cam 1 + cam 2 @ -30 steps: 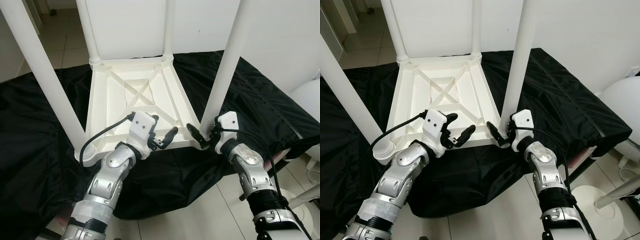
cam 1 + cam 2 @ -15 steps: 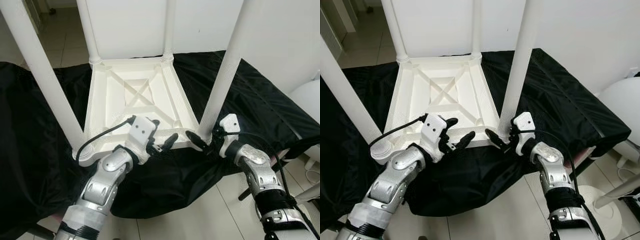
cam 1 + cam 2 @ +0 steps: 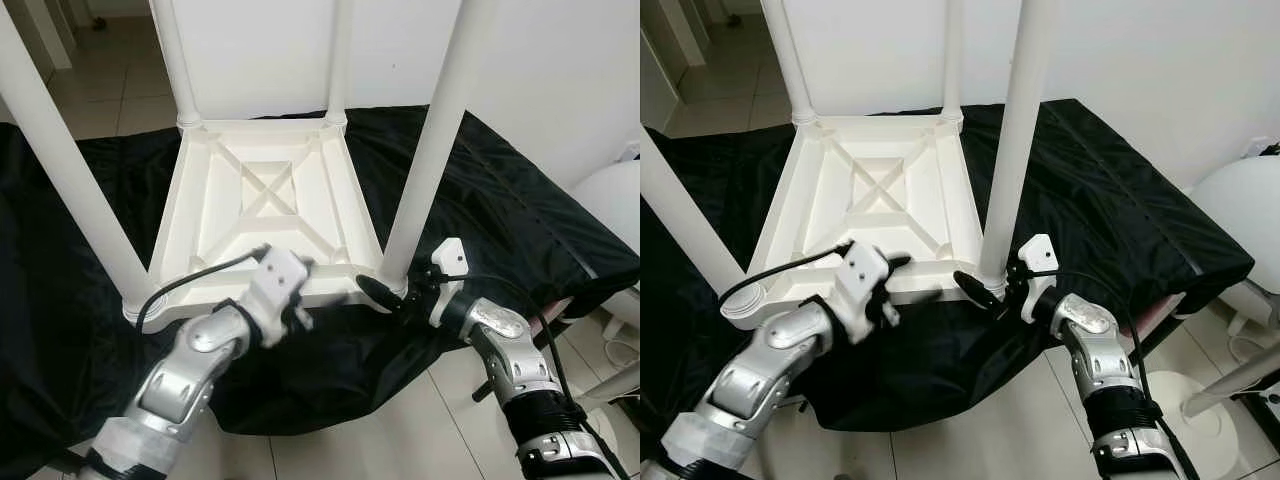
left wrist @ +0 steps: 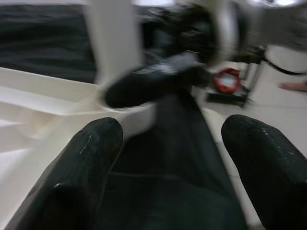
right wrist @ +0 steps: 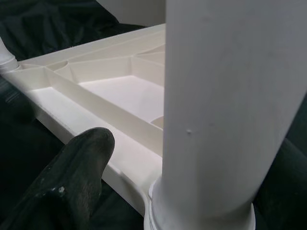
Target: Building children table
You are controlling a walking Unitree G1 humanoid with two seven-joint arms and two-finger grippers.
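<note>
The white children's table [image 3: 205, 200] lies upside down on a black cloth [image 3: 500, 200], its four legs pointing up. My left gripper [image 3: 890, 290] is blurred at the table's near edge. In the left wrist view its fingers [image 4: 86, 158] are open over the cloth, with nothing between them. My right gripper [image 3: 385, 292] is at the base of the near right leg [image 3: 425, 170]. One finger [image 5: 72, 182] sits beside the leg [image 5: 225, 105] with a gap to it, and the other is hidden behind the leg.
The cloth hangs over the front edge down to the tiled floor [image 3: 380, 440]. A white rounded object [image 3: 610, 200] stands at the right, with a white stand [image 3: 1240, 380] below it. A white wall rises behind the table.
My left gripper has pulled back from the table's near edge toward me and is now blurred. The view has shifted slightly. My right gripper stays at the leg's base.
</note>
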